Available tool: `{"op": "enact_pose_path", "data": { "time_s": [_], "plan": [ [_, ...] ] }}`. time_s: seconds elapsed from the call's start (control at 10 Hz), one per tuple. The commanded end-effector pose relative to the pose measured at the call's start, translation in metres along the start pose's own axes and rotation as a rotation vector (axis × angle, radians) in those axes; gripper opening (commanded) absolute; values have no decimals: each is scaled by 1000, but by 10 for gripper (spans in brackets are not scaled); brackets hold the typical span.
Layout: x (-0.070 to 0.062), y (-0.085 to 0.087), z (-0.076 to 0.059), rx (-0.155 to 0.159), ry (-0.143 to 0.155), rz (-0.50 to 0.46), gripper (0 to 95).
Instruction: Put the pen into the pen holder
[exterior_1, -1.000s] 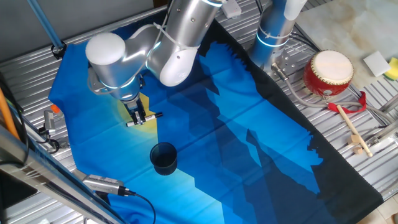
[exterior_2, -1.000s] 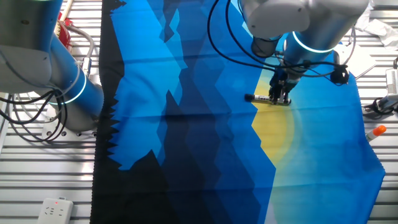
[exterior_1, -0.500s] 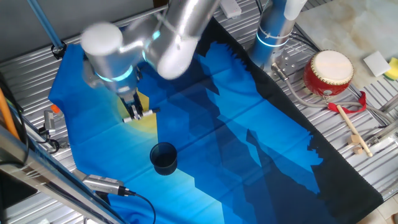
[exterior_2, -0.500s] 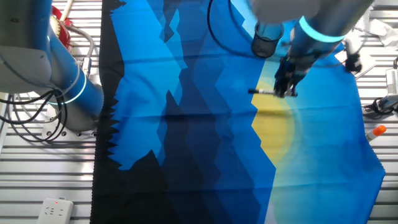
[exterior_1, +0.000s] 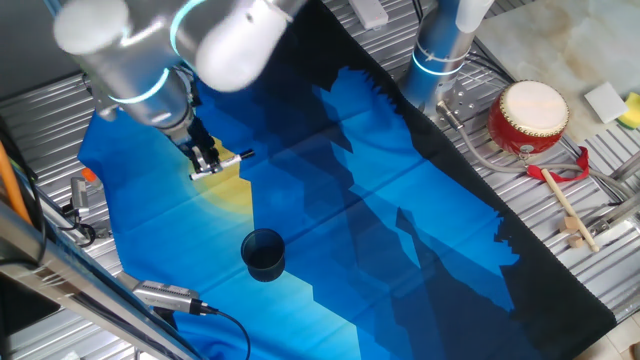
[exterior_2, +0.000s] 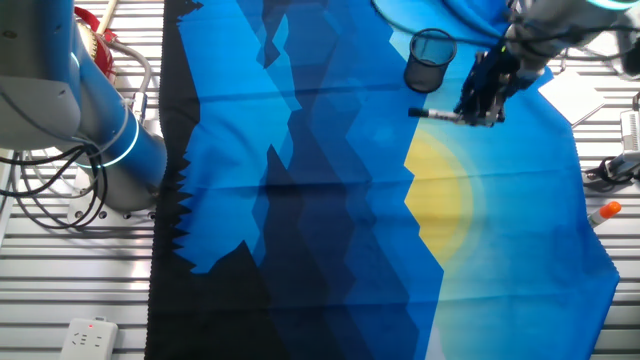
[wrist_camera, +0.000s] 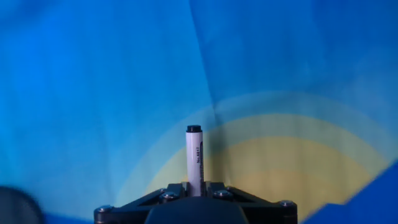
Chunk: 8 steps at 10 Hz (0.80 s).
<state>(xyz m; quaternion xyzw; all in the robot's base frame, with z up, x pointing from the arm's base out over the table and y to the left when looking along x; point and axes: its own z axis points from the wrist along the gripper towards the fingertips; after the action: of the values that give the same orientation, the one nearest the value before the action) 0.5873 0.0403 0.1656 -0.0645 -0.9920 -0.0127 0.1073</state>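
Pen, one fixed view: the pen (exterior_1: 222, 163) is clamped across the gripper (exterior_1: 205, 160), its dark tip pointing toward the middle of the desk, lifted above the yellow patch of the cloth (exterior_1: 380, 200).
Gripper, one fixed view: closed on the pen near one end; the fingers point down.
Pen holder, one fixed view: the pen holder (exterior_1: 264, 254) stands upright near the front edge of the desk, well apart from the pen.
Beside the cloth, one fixed view: a red drum (exterior_1: 528, 117) and a wooden drumstick (exterior_1: 566, 209) lie on the metal slats by the right edge.
Pen, the other fixed view: the pen (exterior_2: 440, 116) is held level in the gripper (exterior_2: 487, 96), just beside the pen holder (exterior_2: 428, 59) in the picture, but higher than the cloth (exterior_2: 330, 200).
Pen, hand view: the pen (wrist_camera: 195, 160) rises from between the closed fingers, with blue and yellow cloth (wrist_camera: 93, 74) far below; the cup is not clearly seen.
Step in hand, my judgement: carry and turn the pen. It should be tilted tip-down and centred over the rim before release, because a level pen would lie across the rim.
Surface: soft, creased cloth over a slatted metal desk; the light cup may tip if it is pushed.
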Motion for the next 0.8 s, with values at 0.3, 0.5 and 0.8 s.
{"op": "enact_pose_path", "data": {
  "time_s": [0.3,0.5,0.8],
  "plan": [
    [20,28,-10,-141,24,78,0],
    [25,45,-4,-141,23,91,0],
    [32,70,3,-156,24,88,0]
  ]
}}
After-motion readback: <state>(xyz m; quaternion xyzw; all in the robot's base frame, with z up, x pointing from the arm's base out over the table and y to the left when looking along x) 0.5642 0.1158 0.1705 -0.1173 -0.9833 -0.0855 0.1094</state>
